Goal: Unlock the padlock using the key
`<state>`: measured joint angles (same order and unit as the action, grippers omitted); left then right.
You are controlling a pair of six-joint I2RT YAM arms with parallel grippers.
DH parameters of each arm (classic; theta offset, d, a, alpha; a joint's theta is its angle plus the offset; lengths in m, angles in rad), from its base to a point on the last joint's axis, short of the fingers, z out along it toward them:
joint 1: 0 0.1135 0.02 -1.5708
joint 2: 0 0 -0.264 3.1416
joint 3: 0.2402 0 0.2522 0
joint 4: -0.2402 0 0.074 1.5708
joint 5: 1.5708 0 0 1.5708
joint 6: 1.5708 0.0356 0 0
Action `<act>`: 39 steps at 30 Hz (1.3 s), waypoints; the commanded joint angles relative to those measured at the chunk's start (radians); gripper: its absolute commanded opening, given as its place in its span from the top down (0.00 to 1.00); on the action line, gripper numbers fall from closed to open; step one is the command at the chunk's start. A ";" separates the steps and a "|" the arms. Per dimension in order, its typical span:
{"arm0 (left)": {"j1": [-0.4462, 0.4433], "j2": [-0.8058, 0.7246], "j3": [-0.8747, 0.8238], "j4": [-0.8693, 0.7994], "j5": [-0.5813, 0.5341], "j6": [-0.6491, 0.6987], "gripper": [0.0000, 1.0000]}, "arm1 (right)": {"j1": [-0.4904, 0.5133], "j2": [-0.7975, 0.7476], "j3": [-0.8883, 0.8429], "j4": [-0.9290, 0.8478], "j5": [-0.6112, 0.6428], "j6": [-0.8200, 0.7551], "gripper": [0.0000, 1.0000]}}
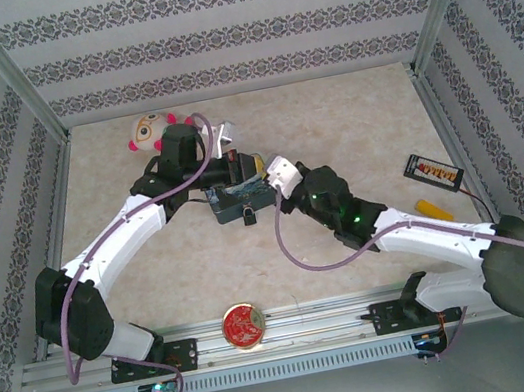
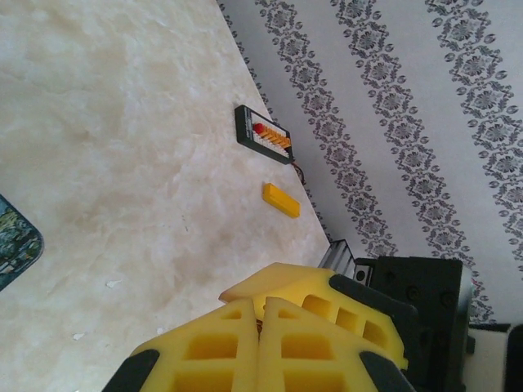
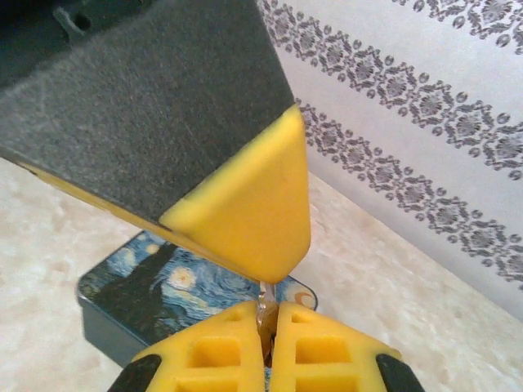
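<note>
Top view: the padlock point(image 1: 246, 217) hangs at the blue tin's point(image 1: 228, 202) six o'clock edge, both arms crowded over it. Line the key up square with the keyhole before you push. Left wrist: your left fingers point(image 2: 233, 327) are pressed together, a bit of the key visible between them. Right wrist: your right fingers point(image 3: 241, 327) are clamped on a thin metal sliver, most likely the key point(image 3: 265, 313).
</note>
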<state>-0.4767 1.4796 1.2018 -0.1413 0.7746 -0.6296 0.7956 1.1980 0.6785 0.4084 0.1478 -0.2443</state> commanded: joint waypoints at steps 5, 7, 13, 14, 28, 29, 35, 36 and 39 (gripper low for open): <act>0.014 -0.039 0.013 0.080 -0.017 -0.008 0.87 | -0.072 -0.081 -0.039 0.000 -0.138 0.139 1.00; 0.014 -0.042 0.012 0.093 -0.018 -0.011 0.78 | -0.072 -0.075 -0.032 -0.009 -0.146 0.144 1.00; 0.028 -0.064 -0.017 0.172 -0.021 -0.041 0.49 | -0.073 -0.046 -0.019 -0.012 -0.171 0.172 1.00; 0.034 -0.073 -0.029 0.194 -0.026 -0.050 0.44 | -0.078 -0.041 -0.015 -0.013 -0.188 0.182 1.00; 0.136 -0.172 -0.102 0.202 0.096 0.130 0.22 | -0.346 0.135 0.116 0.006 -1.007 0.617 1.00; 0.135 -0.171 -0.091 0.158 0.102 0.161 0.22 | -0.348 0.142 0.123 0.013 -1.038 0.631 1.00; 0.134 -0.144 -0.076 0.115 0.203 0.215 0.21 | -0.351 0.180 0.174 0.067 -1.200 0.734 1.00; 0.132 -0.139 -0.077 0.114 0.219 0.220 0.21 | -0.350 0.181 0.179 0.083 -1.222 0.756 1.00; 0.130 -0.141 -0.081 0.112 0.250 0.243 0.22 | -0.350 0.172 0.187 0.091 -1.246 0.777 1.00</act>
<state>-0.3450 1.3346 1.0946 -0.0055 0.9443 -0.4496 0.4488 1.3739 0.8337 0.4328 -0.9905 0.4728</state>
